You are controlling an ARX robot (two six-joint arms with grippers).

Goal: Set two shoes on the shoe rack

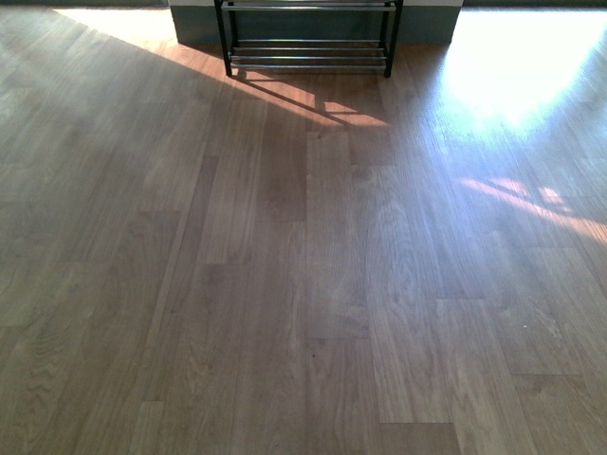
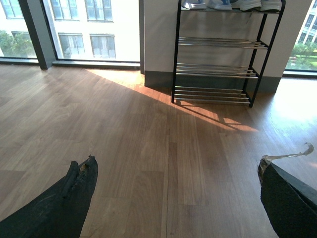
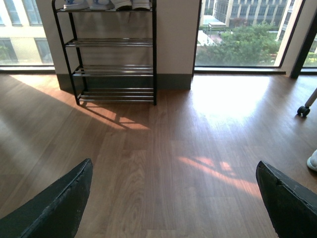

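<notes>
Shoes (image 2: pixel 230 4) sit along the shoe rack's (image 2: pixel 218 69) top tier against the wall, lower tiers bare. Left tool (image 2: pixel 176 196) and right tool (image 3: pixel 173 198) both spread wide, empty, hanging well back over the floor (image 1: pixel 303 284).

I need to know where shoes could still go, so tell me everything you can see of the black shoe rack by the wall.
The tall black metal-framed shoe rack stands upright on the brown wood floor, against the wall's grey skirting between the windows. Thin chrome bars form four tiers. The three lower tiers look bare; the top tier holds a row of shoes, pale blue and white, cut off by the picture edge. Sunlight throws its shadow across the floor. Neither gripper touches it.
</notes>
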